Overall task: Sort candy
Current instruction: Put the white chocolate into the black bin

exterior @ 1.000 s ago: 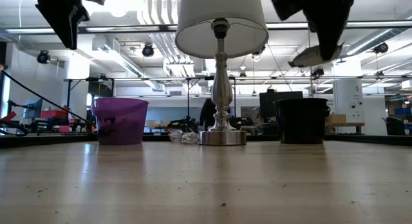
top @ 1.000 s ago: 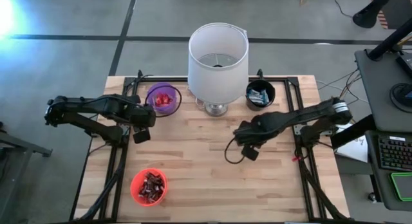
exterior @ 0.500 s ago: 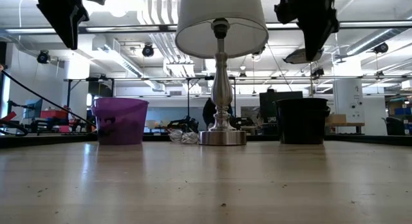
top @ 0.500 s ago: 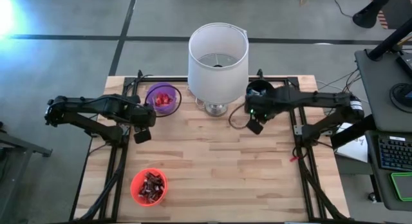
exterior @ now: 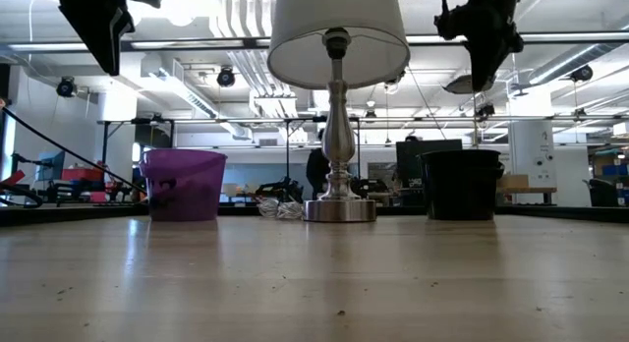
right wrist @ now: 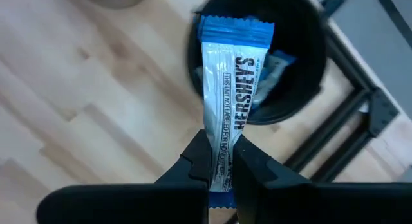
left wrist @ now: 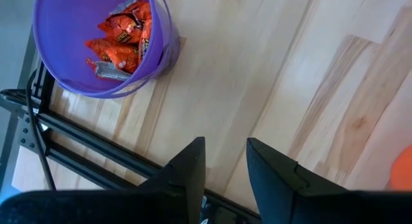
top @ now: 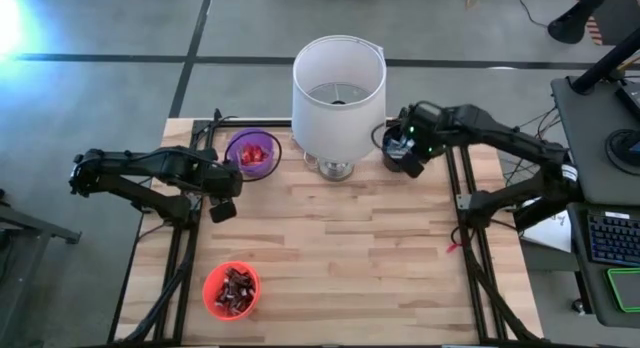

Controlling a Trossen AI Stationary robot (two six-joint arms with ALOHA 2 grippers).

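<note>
My right gripper (right wrist: 221, 165) is shut on a light blue-and-white candy bar (right wrist: 230, 95), high above the black cup (top: 403, 148) at the table's far right; the cup (right wrist: 257, 63) holds more blue-and-white candy. My left gripper (left wrist: 225, 166) is open and empty, high above the table near the purple cup (left wrist: 96, 44), which holds red candy. The purple cup (top: 253, 153) stands at the far left. A red cup (top: 231, 289) with dark candy stands at the near left. My right gripper pinches the blue-and-white candy bar between its two fingers near one end (right wrist: 221, 150), the fingers across the bar's width. The bar's long part sticks out past the fingertips over the black cup's mouth, lifted clear of everything.
A lamp with a white shade (top: 338, 83) and metal base (exterior: 339, 209) stands at the far middle, between the purple cup (exterior: 183, 185) and the black cup (exterior: 462, 183). The black table frame (top: 470, 218) runs along both sides. The wooden tabletop (top: 340, 258) is bare in the middle.
My right gripper has gone from the table's middle right toward the far edge, past the lamp's base, and now stands over the black cup, carrying the candy bar. My left arm has kept still.
</note>
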